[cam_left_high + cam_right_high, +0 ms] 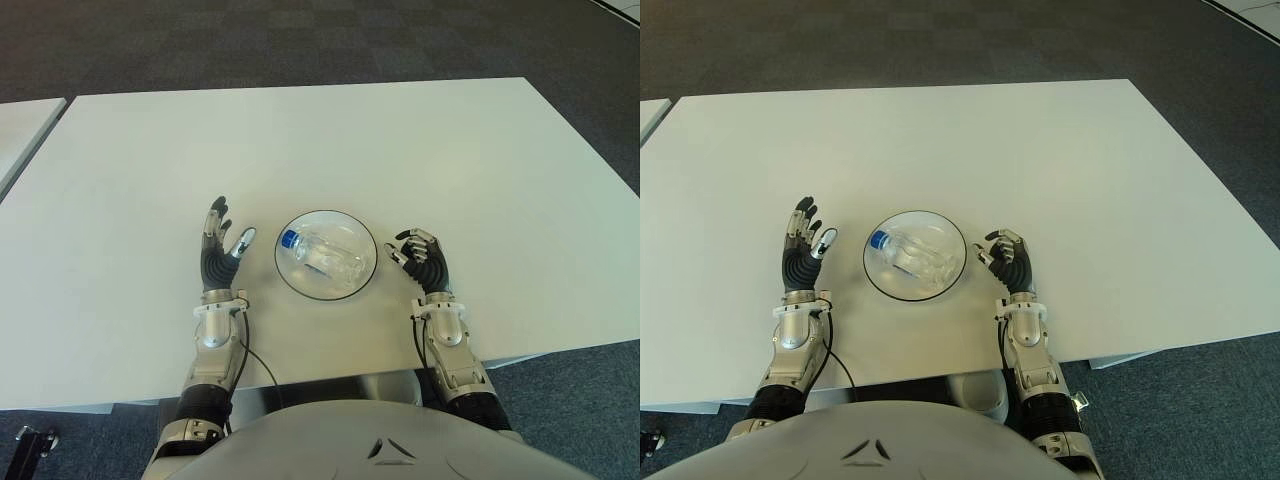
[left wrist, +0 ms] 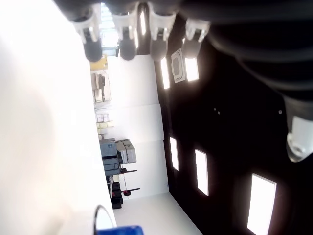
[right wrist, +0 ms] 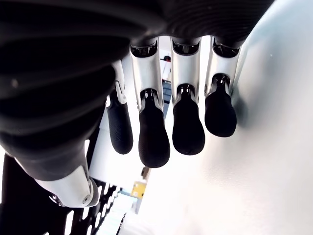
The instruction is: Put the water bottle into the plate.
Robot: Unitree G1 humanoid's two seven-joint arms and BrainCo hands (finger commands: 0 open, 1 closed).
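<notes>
A white table (image 1: 420,150) fills most of the head views, with dark carpet (image 1: 300,40) beyond its far edge. Near the front edge, in the middle, sits a round clear plate (image 1: 326,288) with a dark rim. The water bottle (image 1: 325,252) lies on its side inside the plate, its blue cap (image 1: 289,239) pointing toward the robot's left and slightly away; the clear body reaches across the middle of the plate toward the right.

The left hand (image 1: 219,252) shows just beside the plate on its left side, apart from it. Its fingers (image 1: 216,215) are stretched out nearly straight, pointing away from the robot, with the thumb angled toward the plate, and it holds nothing. In the left wrist view the fingertips (image 2: 127,46) stand spread in a row with open space past them, and a bit of the blue cap (image 2: 124,230) and the plate rim (image 2: 100,211) show at the edge.

The right hand (image 1: 423,258) shows just beside the plate on its right side, also apart from it. Its fingers (image 1: 410,240) are bent partway toward the plate, loosely curved around nothing. The right wrist view shows the four fingertips (image 3: 154,139) side by side above the white table top, with nothing in the palm
</notes>
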